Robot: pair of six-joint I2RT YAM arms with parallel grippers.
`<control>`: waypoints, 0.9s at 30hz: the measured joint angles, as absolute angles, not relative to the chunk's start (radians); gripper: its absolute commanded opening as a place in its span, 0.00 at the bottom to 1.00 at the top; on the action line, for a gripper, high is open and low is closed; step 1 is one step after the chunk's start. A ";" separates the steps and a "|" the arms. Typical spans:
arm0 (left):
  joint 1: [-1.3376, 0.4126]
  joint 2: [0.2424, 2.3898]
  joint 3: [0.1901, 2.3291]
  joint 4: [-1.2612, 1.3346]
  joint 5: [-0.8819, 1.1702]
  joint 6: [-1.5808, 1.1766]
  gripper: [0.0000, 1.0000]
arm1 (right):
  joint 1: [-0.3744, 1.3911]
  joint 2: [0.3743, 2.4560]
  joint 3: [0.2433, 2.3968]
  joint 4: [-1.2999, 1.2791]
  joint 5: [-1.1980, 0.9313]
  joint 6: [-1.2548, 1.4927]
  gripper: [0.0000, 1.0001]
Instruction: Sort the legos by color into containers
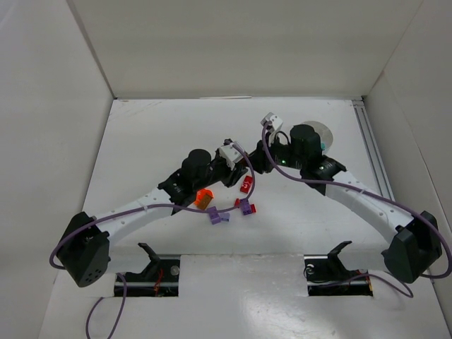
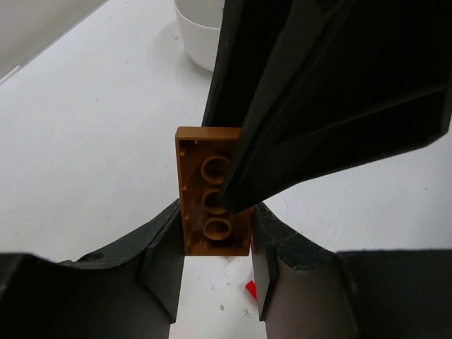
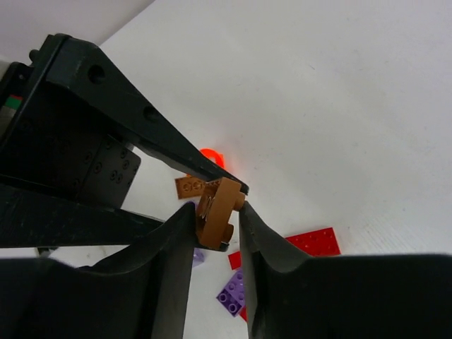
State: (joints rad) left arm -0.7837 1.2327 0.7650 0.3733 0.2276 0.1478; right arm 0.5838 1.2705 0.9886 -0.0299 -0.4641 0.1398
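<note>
With the brown brick [image 2: 194, 187] held above the table [image 1: 162, 134] left of the dish [image 2: 200, 42], clamped in the left jaws with the right jaws closing crosswise on it, free the left only once your right grip sits square.

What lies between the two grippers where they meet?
A brown brick: the left wrist view shows it inside the left gripper, the right wrist view inside the right gripper.

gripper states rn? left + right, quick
Left gripper: shut on brown lego.
Right gripper: still closing on brown lego, fingers either side of it.
</note>
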 measured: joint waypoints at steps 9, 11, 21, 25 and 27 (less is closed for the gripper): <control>-0.783 1.230 0.764 0.397 0.210 0.144 0.51 | 0.591 1.271 0.991 0.005 -0.471 0.161 0.00; -0.784 1.217 0.758 0.398 0.217 0.133 0.59 | 0.591 1.271 0.991 0.012 -0.466 0.146 0.00; -0.773 1.094 0.673 0.413 0.203 0.056 1.00 | 0.435 1.232 0.984 0.017 -0.445 0.055 0.00; -0.705 1.058 0.651 0.363 0.149 -0.102 1.00 | 0.266 1.210 0.981 0.016 -0.438 -0.024 0.00; -0.646 1.056 0.652 0.306 0.125 -0.223 1.00 | 0.186 1.213 0.981 0.012 -0.414 -0.081 0.00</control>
